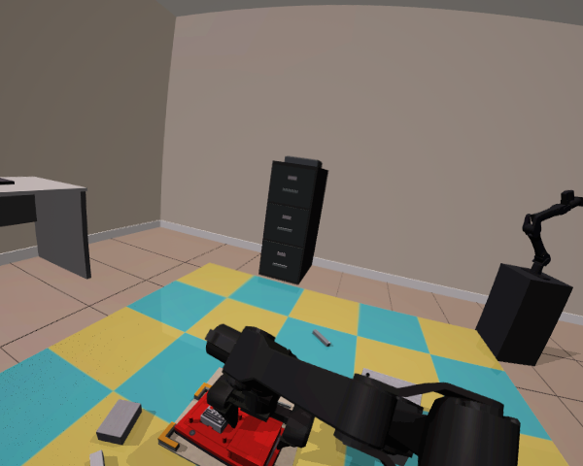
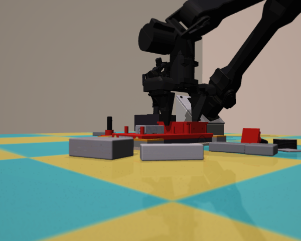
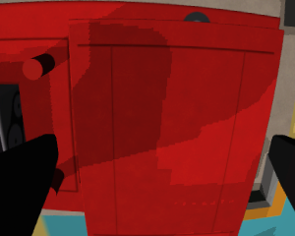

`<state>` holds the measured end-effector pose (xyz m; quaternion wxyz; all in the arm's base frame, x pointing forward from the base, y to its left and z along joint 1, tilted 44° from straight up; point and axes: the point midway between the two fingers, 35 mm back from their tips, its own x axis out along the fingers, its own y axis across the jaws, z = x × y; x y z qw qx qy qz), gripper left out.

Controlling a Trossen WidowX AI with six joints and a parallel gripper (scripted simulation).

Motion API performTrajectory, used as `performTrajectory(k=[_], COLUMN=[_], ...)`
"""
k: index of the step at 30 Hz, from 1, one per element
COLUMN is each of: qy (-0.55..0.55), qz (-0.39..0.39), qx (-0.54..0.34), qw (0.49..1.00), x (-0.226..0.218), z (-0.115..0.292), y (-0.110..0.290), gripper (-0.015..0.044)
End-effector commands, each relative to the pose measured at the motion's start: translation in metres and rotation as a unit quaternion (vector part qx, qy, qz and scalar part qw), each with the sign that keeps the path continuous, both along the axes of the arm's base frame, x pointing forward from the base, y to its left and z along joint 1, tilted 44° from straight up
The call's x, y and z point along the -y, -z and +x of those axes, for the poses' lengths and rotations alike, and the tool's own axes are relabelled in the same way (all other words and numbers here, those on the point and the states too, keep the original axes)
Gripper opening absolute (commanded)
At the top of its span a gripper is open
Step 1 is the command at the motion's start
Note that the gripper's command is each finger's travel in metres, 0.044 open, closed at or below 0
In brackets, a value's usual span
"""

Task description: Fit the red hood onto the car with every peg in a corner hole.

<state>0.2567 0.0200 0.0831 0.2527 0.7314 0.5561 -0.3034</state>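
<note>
- Our claw (image 2: 180, 121) hangs wide open, gripping nothing, straddling the red hood (image 3: 174, 132).
- Closing off-centre, we could skew it against the pegs (image 3: 37, 67).

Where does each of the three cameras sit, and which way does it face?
Top: high behind the arm, facing the far wall and filing cabinet; shows the shoulder and forearm.
Exterior: near the floor, level, facing the chassis past grey blocks; shows the wrist and open gripper.
Wrist: on the gripper, looking straight down at the red hood; both fingers frame it.
Shared: all three show the red hood.
</note>
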Motion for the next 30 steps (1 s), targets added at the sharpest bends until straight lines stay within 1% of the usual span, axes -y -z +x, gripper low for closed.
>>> performTrajectory(k=[1, 12, 16, 25, 30], qy=[0.001, 0.001, 0.0, 0.0, 0.001], qz=[0.004, 0.004, 0.0, 0.0, 0.001], qx=[-0.001, -0.001, 0.0, 0.0, -0.001], qw=[1.0, 1.0, 1.0, 1.0, 1.0], x=[-0.0023, -0.006, -0.004, -0.004, -0.0029], z=[0.0001, 0.0009, 0.001, 0.001, 0.0004], y=[0.0014, 0.0051, 0.0041, 0.0041, 0.003], gripper=[0.044, 0.044, 0.0335, 0.0275, 0.0144])
